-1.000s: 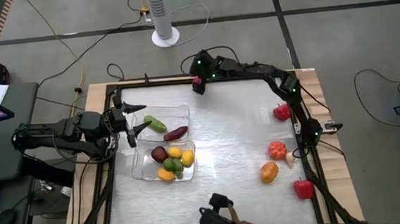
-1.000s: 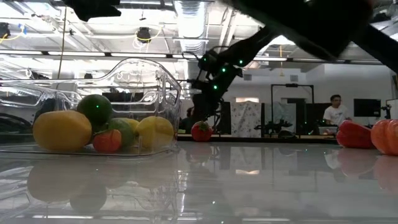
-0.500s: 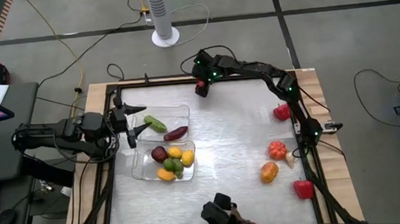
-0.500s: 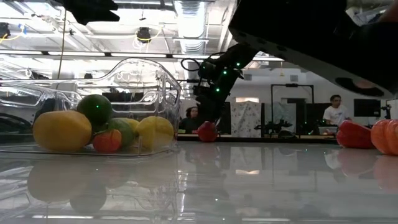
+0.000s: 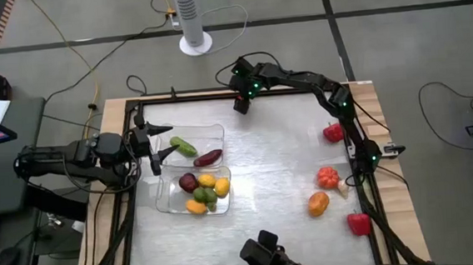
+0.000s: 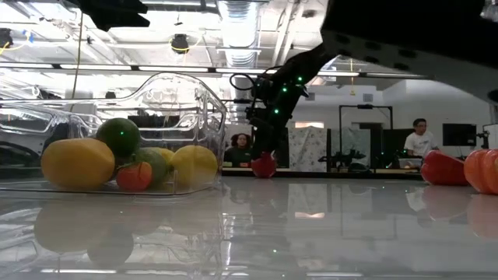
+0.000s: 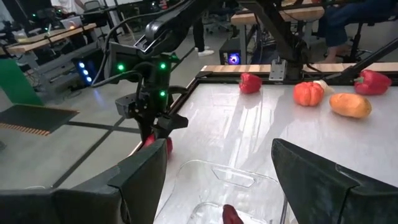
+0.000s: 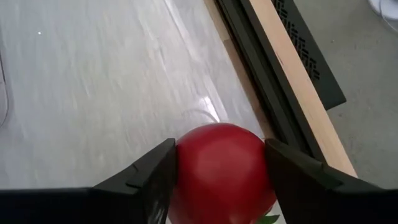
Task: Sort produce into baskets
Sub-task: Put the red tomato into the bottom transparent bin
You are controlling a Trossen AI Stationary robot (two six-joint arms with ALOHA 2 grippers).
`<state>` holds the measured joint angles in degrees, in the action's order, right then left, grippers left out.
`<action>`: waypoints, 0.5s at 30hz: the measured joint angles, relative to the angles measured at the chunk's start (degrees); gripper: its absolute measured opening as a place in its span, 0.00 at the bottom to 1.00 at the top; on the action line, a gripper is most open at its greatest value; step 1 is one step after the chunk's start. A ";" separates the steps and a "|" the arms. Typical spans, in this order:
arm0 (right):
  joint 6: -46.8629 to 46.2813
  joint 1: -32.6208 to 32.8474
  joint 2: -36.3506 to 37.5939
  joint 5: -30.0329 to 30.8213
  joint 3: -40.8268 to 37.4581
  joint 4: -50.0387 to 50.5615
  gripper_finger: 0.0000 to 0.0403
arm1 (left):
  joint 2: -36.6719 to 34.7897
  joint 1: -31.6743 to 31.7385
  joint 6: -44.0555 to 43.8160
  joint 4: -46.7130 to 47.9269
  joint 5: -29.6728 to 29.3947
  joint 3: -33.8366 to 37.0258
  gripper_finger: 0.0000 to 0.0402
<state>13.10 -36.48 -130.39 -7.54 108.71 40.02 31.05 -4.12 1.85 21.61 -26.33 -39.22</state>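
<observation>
My right gripper (image 5: 241, 106) reaches to the table's far edge and is shut on a round red fruit (image 8: 221, 163), also seen in the low view (image 6: 263, 165). My left gripper (image 7: 217, 186) hangs open over the left end of the far basket (image 5: 213, 135), nothing between its fingers. That clear basket holds a green piece (image 5: 183, 146) and a dark red piece (image 5: 208, 158). The near basket (image 5: 168, 200) holds several pieces (image 5: 201, 192). More produce lies loose on the table at the right: a red piece (image 5: 332, 132), an orange-red one (image 5: 328, 176), an orange one (image 5: 318, 203) and another red one (image 5: 359, 222). My right gripper pinches the red fruit between its two fingers, one on each rounded side (image 8: 185, 168). The fingers (image 8: 146, 180) come from above, pointing down. The fruit sits on the table close to the dark frame rail at the far edge, as the low view shows.
A black frame rail (image 5: 292, 91) and a wooden border (image 8: 292, 68) run along the table's edges. A whitish piece (image 5: 342, 188) lies beside the orange-red one. A dark device (image 5: 266, 260) stands at the near edge. The middle of the table (image 5: 272, 163) is bare.
My right gripper has come down around the red fruit and shut on it, shifting a little toward the table's right edge. The fruit has slid slightly the same way along the far edge. The left arm has kept still.
</observation>
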 joint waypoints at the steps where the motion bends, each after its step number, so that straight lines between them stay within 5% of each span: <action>1: -0.01 0.07 0.14 0.10 0.00 0.09 0.63 | 0.00 0.00 0.00 0.00 0.00 0.00 0.68; 15: -4.03 10.45 12.00 1.74 -0.13 6.87 0.61 | -3.58 0.00 1.36 0.02 0.17 -0.02 0.68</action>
<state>9.07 -26.03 -118.38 -5.81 108.57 46.89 27.47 -4.12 3.20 21.63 -26.15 -39.24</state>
